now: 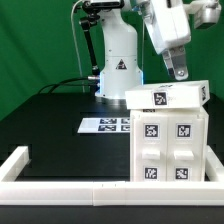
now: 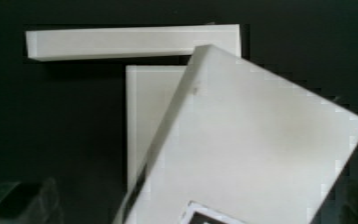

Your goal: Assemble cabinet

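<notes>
The white cabinet shell stands upright at the exterior view's right, with several black-and-white tags on its front. A smaller white cabinet part with tags lies tilted across the shell's top. My gripper hangs just above this part's far right end, open and holding nothing. In the wrist view the tilted white part fills most of the frame, with a tag corner at its near edge. Another white piece lies beyond it. One finger shows dimly at the side; the other is hidden.
The marker board lies flat on the black table, left of the cabinet. A low white border frame runs along the front and left edges. The robot's white base stands at the back, with a green backdrop behind.
</notes>
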`<action>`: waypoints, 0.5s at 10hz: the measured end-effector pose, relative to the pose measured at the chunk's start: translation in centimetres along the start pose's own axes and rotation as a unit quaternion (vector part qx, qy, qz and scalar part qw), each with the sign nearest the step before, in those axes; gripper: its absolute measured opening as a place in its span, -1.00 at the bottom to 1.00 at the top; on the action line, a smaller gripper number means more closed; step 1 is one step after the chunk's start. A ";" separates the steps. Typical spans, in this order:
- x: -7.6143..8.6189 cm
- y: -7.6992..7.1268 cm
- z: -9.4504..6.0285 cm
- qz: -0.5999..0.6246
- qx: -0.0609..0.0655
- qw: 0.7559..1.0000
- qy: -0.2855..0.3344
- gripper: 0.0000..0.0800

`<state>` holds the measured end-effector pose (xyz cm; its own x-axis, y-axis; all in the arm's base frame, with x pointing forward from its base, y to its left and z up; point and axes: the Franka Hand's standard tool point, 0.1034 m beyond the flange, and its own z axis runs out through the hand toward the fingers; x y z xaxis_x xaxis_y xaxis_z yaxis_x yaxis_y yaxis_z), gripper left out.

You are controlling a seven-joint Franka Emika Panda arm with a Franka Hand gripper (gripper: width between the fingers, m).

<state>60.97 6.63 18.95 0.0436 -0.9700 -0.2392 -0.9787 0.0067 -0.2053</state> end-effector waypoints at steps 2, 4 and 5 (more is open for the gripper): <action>0.3 -0.8 -0.7 -0.116 0.006 0.993 0.004 0.99; 0.6 -0.9 -0.6 -0.249 0.004 0.969 0.011 0.99; 0.7 -0.7 -0.4 -0.306 0.003 0.952 0.012 0.99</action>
<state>61.56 5.86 19.31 0.5998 -0.7985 -0.0512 -0.7710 -0.5597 -0.3037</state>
